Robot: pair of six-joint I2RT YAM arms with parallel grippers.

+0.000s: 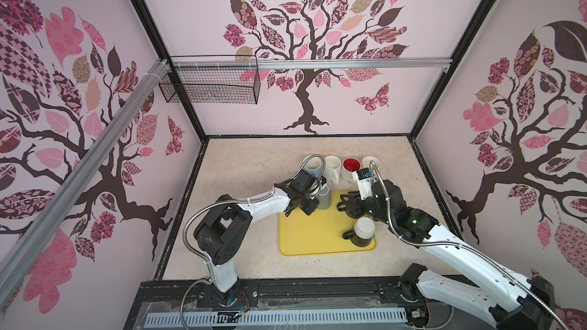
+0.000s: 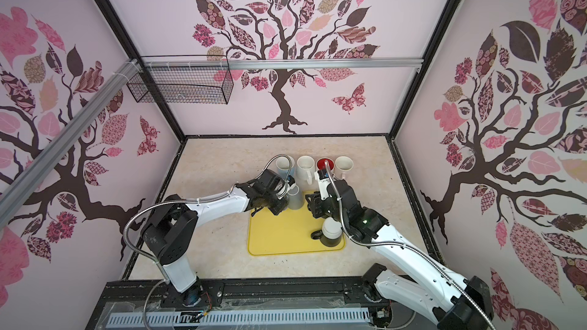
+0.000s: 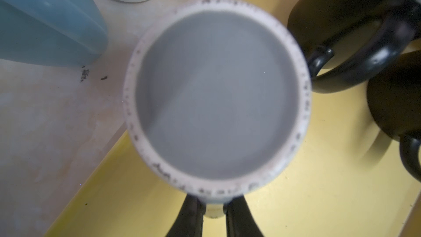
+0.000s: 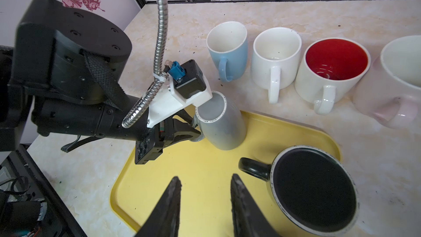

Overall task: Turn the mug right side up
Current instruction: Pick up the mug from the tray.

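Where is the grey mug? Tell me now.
In both top views the grey mug stands upside down at the middle of the far edge of the yellow tray, in front of the blue mug, left gripper on its handle.

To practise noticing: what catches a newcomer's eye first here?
The left gripper pinches the handle of an upside-down grey mug on the yellow tray. Beyond it, the red-lined mug stands out in an upright row of four; an inverted black mug sits beside the right gripper.
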